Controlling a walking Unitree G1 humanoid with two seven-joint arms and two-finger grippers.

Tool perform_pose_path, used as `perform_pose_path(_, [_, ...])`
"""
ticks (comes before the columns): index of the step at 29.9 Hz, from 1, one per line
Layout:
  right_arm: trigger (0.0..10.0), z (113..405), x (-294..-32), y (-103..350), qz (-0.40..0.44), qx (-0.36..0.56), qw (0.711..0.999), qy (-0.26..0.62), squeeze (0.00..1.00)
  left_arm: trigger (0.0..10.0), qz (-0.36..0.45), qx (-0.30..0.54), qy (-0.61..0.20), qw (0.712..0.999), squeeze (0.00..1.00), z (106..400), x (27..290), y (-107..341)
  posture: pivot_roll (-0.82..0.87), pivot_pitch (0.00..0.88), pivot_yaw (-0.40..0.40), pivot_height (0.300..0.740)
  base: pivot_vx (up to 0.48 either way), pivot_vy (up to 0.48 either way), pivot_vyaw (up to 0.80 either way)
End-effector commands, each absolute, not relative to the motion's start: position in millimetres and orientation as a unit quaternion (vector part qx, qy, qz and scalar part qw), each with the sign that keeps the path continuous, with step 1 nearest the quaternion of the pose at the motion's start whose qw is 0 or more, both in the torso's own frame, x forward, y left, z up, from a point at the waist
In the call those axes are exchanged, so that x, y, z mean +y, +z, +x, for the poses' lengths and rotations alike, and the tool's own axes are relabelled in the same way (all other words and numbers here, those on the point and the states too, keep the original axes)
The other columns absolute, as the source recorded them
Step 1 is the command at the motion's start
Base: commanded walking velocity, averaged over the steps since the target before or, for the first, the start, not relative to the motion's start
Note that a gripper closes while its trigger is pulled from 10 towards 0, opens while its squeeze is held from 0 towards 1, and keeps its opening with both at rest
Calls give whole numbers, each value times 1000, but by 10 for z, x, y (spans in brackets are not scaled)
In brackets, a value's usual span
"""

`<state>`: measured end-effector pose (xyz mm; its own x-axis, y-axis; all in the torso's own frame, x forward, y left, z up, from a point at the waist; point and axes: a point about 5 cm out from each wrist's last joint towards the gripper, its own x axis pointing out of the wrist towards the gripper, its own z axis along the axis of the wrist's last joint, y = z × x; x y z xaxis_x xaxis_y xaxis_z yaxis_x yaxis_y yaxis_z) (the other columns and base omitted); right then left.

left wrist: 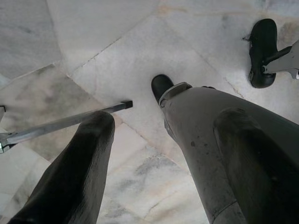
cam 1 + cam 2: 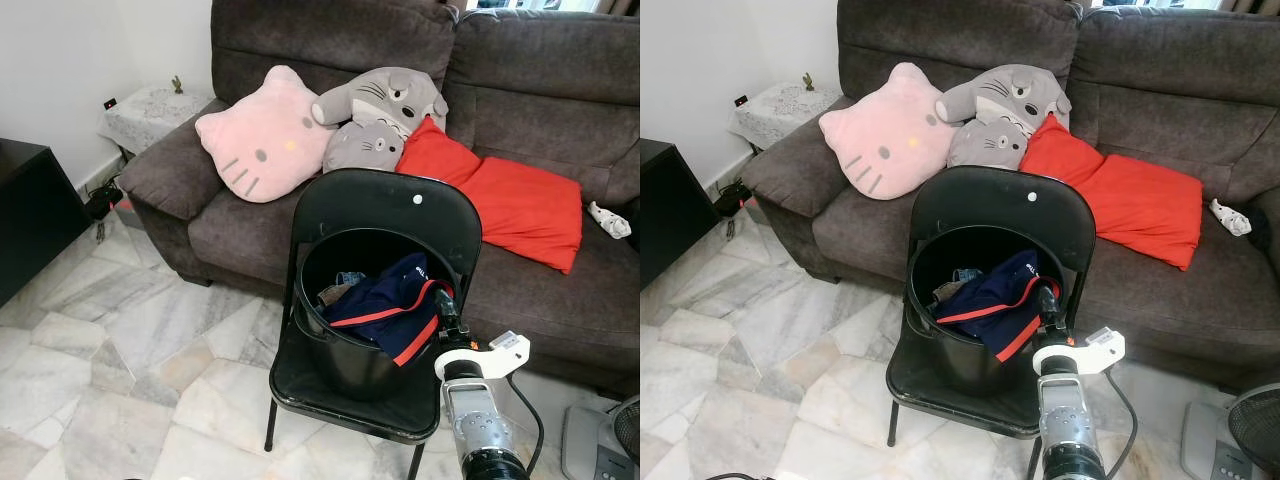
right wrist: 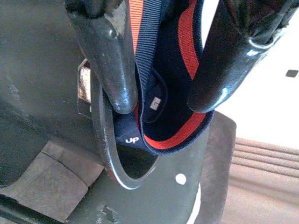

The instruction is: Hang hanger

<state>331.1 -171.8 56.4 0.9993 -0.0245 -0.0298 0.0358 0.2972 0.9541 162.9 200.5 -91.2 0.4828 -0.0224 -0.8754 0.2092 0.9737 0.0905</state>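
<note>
Behind the black folding chair [image 2: 385, 215] stands a brown sofa [image 2: 540, 110]; on its seat, the right claw [image 2: 447, 318] straddles, unclosed, the navy red-trimmed garment [image 2: 390, 305] draped over the black bucket [image 2: 345, 355]. Next, presumably: pinch and lift. Left claw [image 1: 154, 154] hangs open.

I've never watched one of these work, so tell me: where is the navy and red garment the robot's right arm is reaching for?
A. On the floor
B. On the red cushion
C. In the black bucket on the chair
C: the navy and red garment drapes over the rim of the black bucket standing on the folding chair, with the right gripper at it.
</note>
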Motion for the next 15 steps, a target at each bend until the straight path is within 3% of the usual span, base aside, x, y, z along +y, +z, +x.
perform_pose_path(1, [10000, 3303, -1696, 517, 602, 16, 798, -33, 0, 10000, 103, 517, -70, 847, 0, 1553, 2040, -939, -80, 101, 29, 740, 0, 0, 0])
perform_pose_path(6, [10000, 3296, -1717, 488, 607, 21, 793, -45, 0, 10000, 103, 517, -70, 847, 0, 1553, 2040, -940, -79, 103, 28, 740, 0, 0, 0])
perform_pose_path(7, [4667, 3299, -1720, 487, 607, 23, 793, -47, 0, 10000, 103, 517, -70, 847, 0, 1553, 2040, -940, -77, 103, 28, 740, 0, 0, 0])
perform_pose_path(8, [4667, 3299, -1720, 487, 607, 23, 793, -47, 0, 10000, 103, 517, -70, 847, 0, 1553, 2040, -940, -77, 103, 28, 740, 0, 0, 0])
perform_pose_path(9, [3333, 3304, -1726, 484, 604, 28, 795, -50, 0, 10000, 103, 517, -69, 847, 0, 1554, 2041, -939, -77, 103, 28, 740, 0, 0, 0])
perform_pose_path(10, [2824, 3310, -1736, 486, 605, 29, 793, -55, 0, 10000, 103, 518, -69, 847, 0, 1554, 2041, -939, -77, 103, 29, 740, 0, 0, 0])
perform_pose_path(11, [4902, 3316, -1752, 481, 608, 34, 791, -63, 0, 10000, 103, 518, -69, 847, 0, 1554, 2041, -939, -77, 103, 30, 740, 0, 0, 0])
perform_pose_path(12, [4902, 3319, -1762, 478, 609, 37, 789, -69, 0, 10000, 103, 518, -69, 846, 0, 1555, 2041, -939, -76, 103, 30, 740, 0, 0, 0])
perform_pose_path(13, [10000, 3324, -1782, 460, 608, 49, 788, -83, 0, 10000, 104, 518, -70, 846, 0, 1555, 2042, -939, -77, 103, 30, 740, 0, 0, 0])
perform_pose_path(15, [10000, 3326, -1806, 443, 605, 61, 788, -98, 0, 10000, 104, 518, -70, 846, 0, 1556, 2043, -938, -77, 103, 31, 740, 0, 0, 0])
